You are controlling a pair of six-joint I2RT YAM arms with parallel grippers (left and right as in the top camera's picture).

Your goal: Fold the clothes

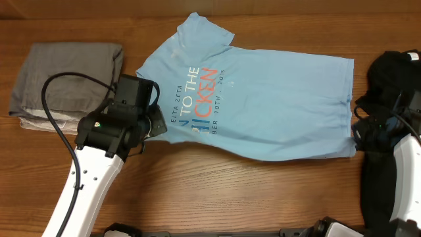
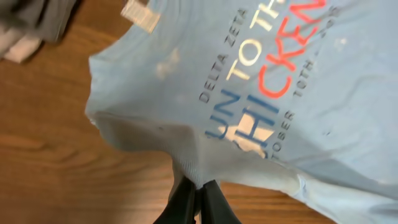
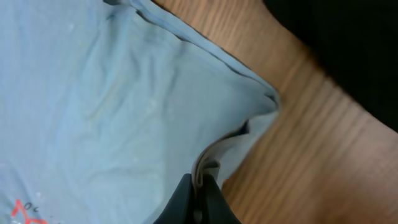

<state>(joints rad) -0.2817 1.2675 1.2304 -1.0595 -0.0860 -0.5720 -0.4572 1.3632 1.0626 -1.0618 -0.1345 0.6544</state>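
The clothes are one light blue T-shirt (image 1: 263, 105), spread sideways on the wooden table with white and coral lettering (image 1: 200, 89) on the chest. My left gripper (image 1: 158, 125) is shut on a bunched fold of the shirt at its left, neck-side edge. The left wrist view shows the fabric (image 2: 249, 112) pinched between the black fingertips (image 2: 186, 193), with the white neck label (image 2: 140, 15) beyond. My right gripper (image 1: 358, 128) is shut on the hem at the shirt's right end. In the right wrist view the folded hem edge (image 3: 242, 134) runs into the closed gripper (image 3: 199, 182).
A stack of folded grey cloth (image 1: 66, 82) lies at the far left, just behind the left arm. A black cloth heap (image 1: 395, 72) sits at the right edge by the right arm. Bare wood (image 1: 230, 191) runs along the front.
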